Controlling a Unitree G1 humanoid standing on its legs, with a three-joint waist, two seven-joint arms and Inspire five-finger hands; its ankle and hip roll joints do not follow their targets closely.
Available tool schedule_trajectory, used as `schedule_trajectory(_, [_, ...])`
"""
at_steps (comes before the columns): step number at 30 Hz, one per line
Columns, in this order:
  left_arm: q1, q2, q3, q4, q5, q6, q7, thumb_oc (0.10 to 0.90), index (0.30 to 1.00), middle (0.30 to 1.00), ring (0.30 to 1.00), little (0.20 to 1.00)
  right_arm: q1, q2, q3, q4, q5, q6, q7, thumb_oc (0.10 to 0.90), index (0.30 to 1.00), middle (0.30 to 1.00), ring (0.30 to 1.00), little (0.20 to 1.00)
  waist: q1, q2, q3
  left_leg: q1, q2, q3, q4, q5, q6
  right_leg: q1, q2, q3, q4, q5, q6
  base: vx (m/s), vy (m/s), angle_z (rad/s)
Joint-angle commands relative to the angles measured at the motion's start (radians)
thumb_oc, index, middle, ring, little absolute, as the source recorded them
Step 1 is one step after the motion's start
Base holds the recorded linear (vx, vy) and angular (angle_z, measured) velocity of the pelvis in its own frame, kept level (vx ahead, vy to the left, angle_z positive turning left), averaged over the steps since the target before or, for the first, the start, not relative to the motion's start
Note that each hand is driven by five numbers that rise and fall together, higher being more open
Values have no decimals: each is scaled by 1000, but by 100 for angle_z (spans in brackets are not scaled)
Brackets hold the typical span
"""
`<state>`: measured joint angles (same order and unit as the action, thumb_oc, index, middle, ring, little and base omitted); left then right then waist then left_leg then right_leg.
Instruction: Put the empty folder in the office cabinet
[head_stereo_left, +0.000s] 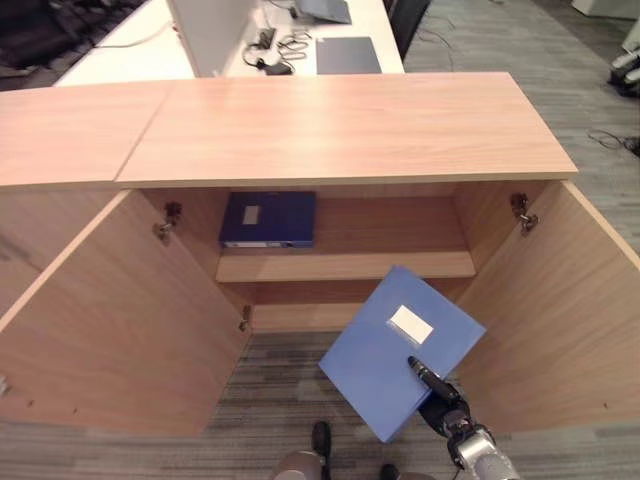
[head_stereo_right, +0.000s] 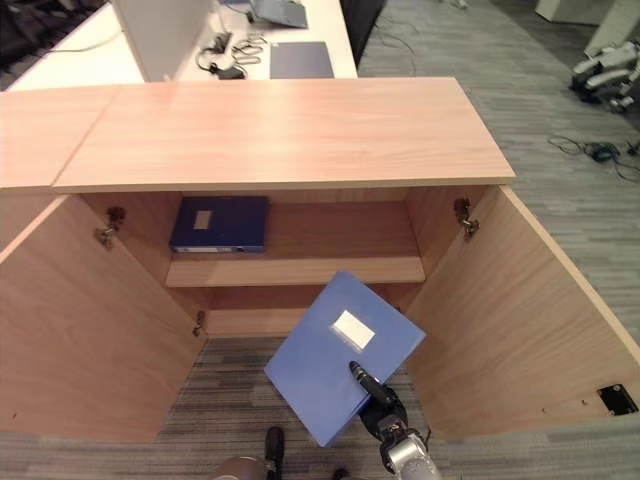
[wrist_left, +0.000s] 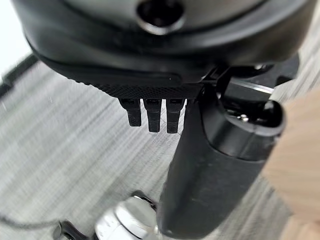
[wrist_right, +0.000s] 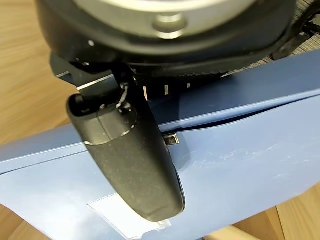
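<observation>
Right hand (head_stereo_left: 441, 398) pinches light-blue flat plastic folder (head_stereo_left: 395, 345), tilted, before open wooden cabinet (head_stereo_left: 340, 130); left hand (wrist_left: 200, 150) relaxed, empty.

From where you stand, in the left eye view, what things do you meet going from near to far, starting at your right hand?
Right hand → light blue folder it holds → dark blue folder on the cabinet shelf → cabinet top → white desk with a laptop behind it.
</observation>
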<state>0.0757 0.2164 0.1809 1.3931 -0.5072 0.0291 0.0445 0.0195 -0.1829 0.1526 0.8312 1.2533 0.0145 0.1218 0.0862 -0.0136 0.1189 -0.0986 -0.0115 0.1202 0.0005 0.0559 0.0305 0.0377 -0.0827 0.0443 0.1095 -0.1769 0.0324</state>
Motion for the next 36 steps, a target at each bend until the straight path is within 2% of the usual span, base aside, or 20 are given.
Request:
schedule_trajectory(1, [-17,53,-47,-7,66,-13,25,800,900,900,900,900,-38,0,26,-126,-53,-3,77,400,300,300,300,300,8,-50,-74,-121,-25,-36,-24,37,-20,137,-61,-9,-33,-3,96,231,214,-4])
schedule_trajectory(4, [-27,55,-73,-22,96,-16,28,800,900,900,900,900,-43,8,47,-139,-55,-6,83,400,300,300,300,300,12,-61,-75,-108,-55,-27,-20,-2,2,83,-101,-24,55,76,136,242,230,-8])
schedule_trajectory(6, [-30,59,-85,-28,115,-14,32,800,900,900,900,900,-39,9,69,-159,-70,-2,82,400,300,300,300,300,14,-58,-68,-81,-74,-28,-27,-22,23,26,-130,-43,180,152,153,185,209,-13])
schedule_trajectory(8, [-29,65,-91,-31,132,-12,35,800,900,900,900,900,-36,5,93,-179,-90,3,85,400,300,300,300,300,12,-50,-45,-31,-86,-35,-46,-38,43,-30,-153,-69,322,232,131,158,205,-12])
schedule_trajectory(9, [-25,69,-95,-33,146,-11,35,800,900,900,900,900,-28,6,112,-197,-100,4,89,400,300,300,300,300,16,-44,-32,1,-90,-35,-61,-47,51,-55,-172,-101,383,252,116,138,196,-11])
schedule_trajectory(11, [-12,68,-94,-37,159,-11,35,800,900,900,900,900,-18,12,132,-236,-101,4,93,400,300,300,300,300,19,-33,-7,60,-89,-30,-74,-71,62,-118,-210,-170,462,250,97,185,151,-11])
schedule_trajectory(12, [-6,65,-96,-40,162,-13,37,800,900,900,900,900,-18,14,137,-258,-90,1,101,400,300,300,300,300,17,-28,10,96,-88,-37,-80,-95,58,-147,-215,-195,469,205,92,207,67,-21])
schedule_trajectory(13, [-4,61,-97,-42,162,-13,35,800,900,900,900,900,-19,12,139,-269,-84,3,104,400,300,300,300,300,14,-18,22,106,-79,-40,-79,-96,56,-165,-203,-212,459,175,85,168,7,-21])
schedule_trajectory(14, [-3,57,-102,-41,165,-18,37,800,900,900,900,900,-27,4,140,-283,-75,-6,106,400,300,300,300,300,6,1,41,121,-63,-45,-78,-97,52,-214,-167,-226,447,113,72,91,-52,-8])
schedule_trajectory(15, [-3,48,-108,-38,168,-20,42,800,900,900,900,900,-39,-3,139,-307,-66,-17,103,400,300,300,300,300,-9,13,66,135,-53,-57,-71,-104,45,-244,-126,-233,395,78,65,35,-85,-10])
schedule_trajectory(16, [-5,42,-114,-35,170,-22,44,800,900,900,900,900,-47,-12,134,-341,-55,-28,102,400,300,300,300,300,-23,19,86,134,-49,-63,-55,-102,43,-287,-87,-230,310,115,61,7,-82,4])
schedule_trajectory(17, [-5,42,-114,-35,170,-22,44,800,900,900,900,900,-47,-12,134,-341,-55,-28,102,400,300,300,300,300,-23,21,87,135,-48,-64,-55,-102,42,-284,-85,-231,307,116,61,96,-162,10])
schedule_trajectory(18, [-13,35,-119,-29,189,-26,46,800,900,900,900,900,-41,-19,104,-392,-10,-46,103,400,300,300,300,300,-48,10,117,162,-52,-90,-36,-130,26,-302,-46,-198,117,165,91,210,-181,36])
schedule_trajectory(19, [-19,33,-120,-25,202,-25,47,800,900,900,900,900,-29,-21,90,-411,14,-55,104,400,300,300,300,300,-60,3,122,174,-59,-106,-26,-147,20,-308,-34,-174,37,198,105,209,-180,64])
schedule_trajectory(20, [-19,33,-120,-25,202,-25,47,800,900,900,900,900,-29,-21,90,-411,14,-55,104,400,300,300,300,300,-60,3,122,174,-59,-106,-26,-147,20,-308,-34,-174,37,199,105,248,-159,100])
schedule_trajectory(21, [-24,35,-107,-30,218,-27,60,800,900,900,900,900,-11,-26,67,-433,54,-64,99,400,300,300,300,300,-66,-15,123,171,-79,-136,23,-185,19,-264,-36,-154,-43,231,108,212,-164,93])
schedule_trajectory(24, [-24,33,-97,-48,202,-30,64,800,900,900,900,900,5,-42,54,-458,64,-67,102,400,300,300,300,300,-66,-17,127,158,-72,-150,53,-200,9,-259,-34,-163,-34,242,94,130,-186,65])
schedule_trajectory(29, [-74,11,-148,-123,109,-53,92,800,900,900,900,900,-66,-43,9,-448,170,-146,67,400,300,300,300,300,-82,7,194,24,-33,-172,102,-187,-18,-343,-24,-192,-13,239,63,-88,-147,41])
schedule_trajectory(35, [-112,-12,-203,-167,39,-65,135,800,900,900,900,900,-204,-4,-16,-464,245,-269,-9,400,300,300,300,300,-76,12,247,-76,-19,-185,101,-157,-26,-431,-6,-183,1,238,45,-79,-74,-6])
schedule_trajectory(36, [-112,-12,-203,-167,39,-65,135,800,900,900,900,900,-204,-4,-16,-464,245,-269,-9,400,300,300,300,300,-76,12,247,-76,-19,-185,101,-157,-26,-432,-6,-183,1,238,45,-52,-64,-8])
